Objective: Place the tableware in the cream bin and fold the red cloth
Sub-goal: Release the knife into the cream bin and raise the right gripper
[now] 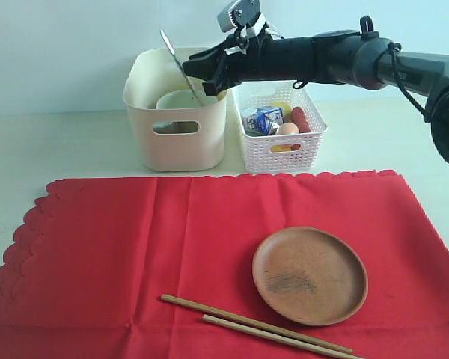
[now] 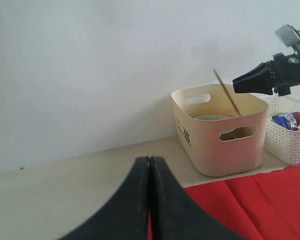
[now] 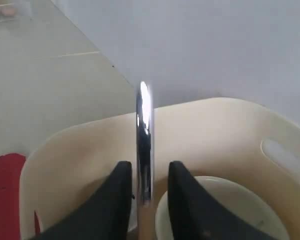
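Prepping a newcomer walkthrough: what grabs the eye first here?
The big red cloth fills the front of the exterior view, carrying a round brown plate and wooden chopsticks. Behind it, the right tool reaches over the cream bin, with a metal knife slanting up between its fingers.

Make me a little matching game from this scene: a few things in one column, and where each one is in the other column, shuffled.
Things:
1. metal knife
2. round brown plate
3. egg
4. white bowl

Places:
A. in the white lattice basket
B. sitting down inside the cream bin
C. standing tilted between the fingers of the right gripper
D. on the red cloth

Pairs: 1-C, 2-D, 3-A, 4-B
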### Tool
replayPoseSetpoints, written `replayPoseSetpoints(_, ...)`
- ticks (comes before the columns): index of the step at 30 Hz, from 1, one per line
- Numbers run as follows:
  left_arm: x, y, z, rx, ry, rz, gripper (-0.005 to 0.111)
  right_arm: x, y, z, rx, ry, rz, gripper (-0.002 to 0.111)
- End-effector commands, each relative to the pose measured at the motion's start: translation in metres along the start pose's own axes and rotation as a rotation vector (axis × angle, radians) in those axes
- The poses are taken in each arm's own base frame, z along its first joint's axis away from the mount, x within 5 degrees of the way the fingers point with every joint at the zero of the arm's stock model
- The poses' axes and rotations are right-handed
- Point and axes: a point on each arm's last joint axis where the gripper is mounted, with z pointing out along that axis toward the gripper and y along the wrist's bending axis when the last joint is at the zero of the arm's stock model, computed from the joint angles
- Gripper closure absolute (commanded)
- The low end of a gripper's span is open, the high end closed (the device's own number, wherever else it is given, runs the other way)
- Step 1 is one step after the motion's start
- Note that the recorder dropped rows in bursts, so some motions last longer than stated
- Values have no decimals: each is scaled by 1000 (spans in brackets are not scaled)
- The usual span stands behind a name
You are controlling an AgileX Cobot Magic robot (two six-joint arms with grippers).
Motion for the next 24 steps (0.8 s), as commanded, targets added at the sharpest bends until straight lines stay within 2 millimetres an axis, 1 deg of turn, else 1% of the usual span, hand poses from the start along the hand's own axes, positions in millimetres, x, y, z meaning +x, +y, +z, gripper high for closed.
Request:
replayPoseSetpoints(1,1,0,0,-5,-4,-1,107,-3,-1,-4,-4,15,30,73)
replayPoseSetpoints(5,1,0,0,-5,-4,-1,107,-10,1,-8,-7,61,61,71)
replayPoseSetpoints(9,1,0,0,-5,-4,-1,107,-30,4,-19,7,146,84,71)
replayPoseSetpoints(14,1,0,0,-6,-6,-1,107,-59,8,-42,87,291,123,72)
replayPoseSetpoints(20,1,0,0,-6,-6,-1,107,-87,16,-73,199,462,197,73)
replayPoseSetpoints(24,1,0,0,-4,-5,-3,107,-100,22,-93,264,577,246,77)
